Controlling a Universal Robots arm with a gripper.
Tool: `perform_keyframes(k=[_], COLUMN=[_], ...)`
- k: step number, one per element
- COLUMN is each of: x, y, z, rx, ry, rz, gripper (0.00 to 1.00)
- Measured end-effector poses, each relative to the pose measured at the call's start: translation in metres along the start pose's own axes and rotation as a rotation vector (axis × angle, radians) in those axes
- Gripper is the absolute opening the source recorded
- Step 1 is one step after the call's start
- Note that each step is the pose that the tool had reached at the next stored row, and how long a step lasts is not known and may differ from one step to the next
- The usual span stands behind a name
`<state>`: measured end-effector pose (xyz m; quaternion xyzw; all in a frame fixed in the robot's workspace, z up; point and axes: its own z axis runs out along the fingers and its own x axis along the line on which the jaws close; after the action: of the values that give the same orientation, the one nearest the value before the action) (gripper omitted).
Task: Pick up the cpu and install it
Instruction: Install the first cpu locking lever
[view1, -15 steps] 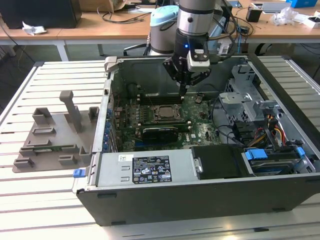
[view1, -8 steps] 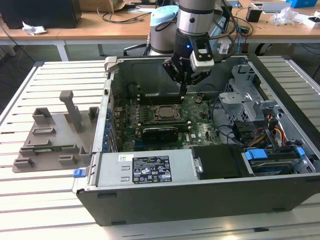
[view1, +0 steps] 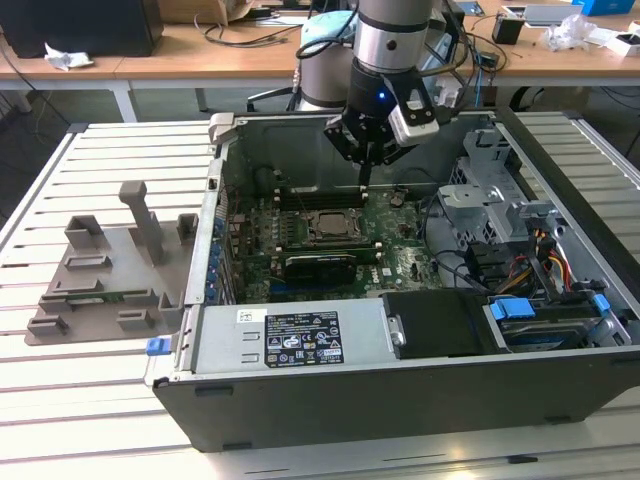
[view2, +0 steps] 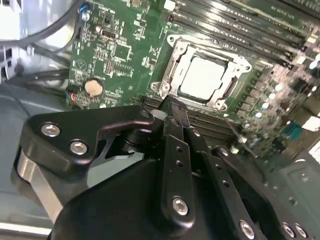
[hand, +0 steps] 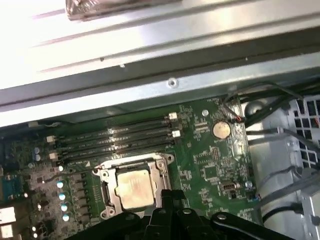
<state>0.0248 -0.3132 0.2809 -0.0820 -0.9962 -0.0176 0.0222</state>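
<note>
Hovering clear above socketed cpu (view2: 204, 76), pincer (view1: 365, 172).

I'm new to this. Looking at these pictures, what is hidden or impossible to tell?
- Second wrist view: the gripper body covers the motherboard's near part.
- First wrist view: the gripper hides the socket's near edge, beside the cpu.
- Exterior view: the cpu is too small to judge its seating.

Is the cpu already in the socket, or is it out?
In. The cpu lies flat inside the socket's metal frame on the motherboard in both wrist views; the gripper hangs above, holding nothing.
</note>
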Motion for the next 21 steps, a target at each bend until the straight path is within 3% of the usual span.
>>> perform_keyframes(k=[2, 7, 11, 14, 21], x=[0.0, 0.0, 0.0007, 0.0115, 0.0519], y=[0.0, 0.0, -0.0001, -0.002, -0.0087], z=[0.0, 0.0001, 0.0001, 0.0007, 0.0041], rx=[0.0039, 0.0091, 0.0102, 0.0101, 0.0099], ry=[0.0026, 0.006, 0.0067, 0.0062, 0.0038], rz=[-0.081, -0.192, -0.213, -0.213, -0.213], gripper=[0.11, 0.11, 0.11, 0.11, 0.11])
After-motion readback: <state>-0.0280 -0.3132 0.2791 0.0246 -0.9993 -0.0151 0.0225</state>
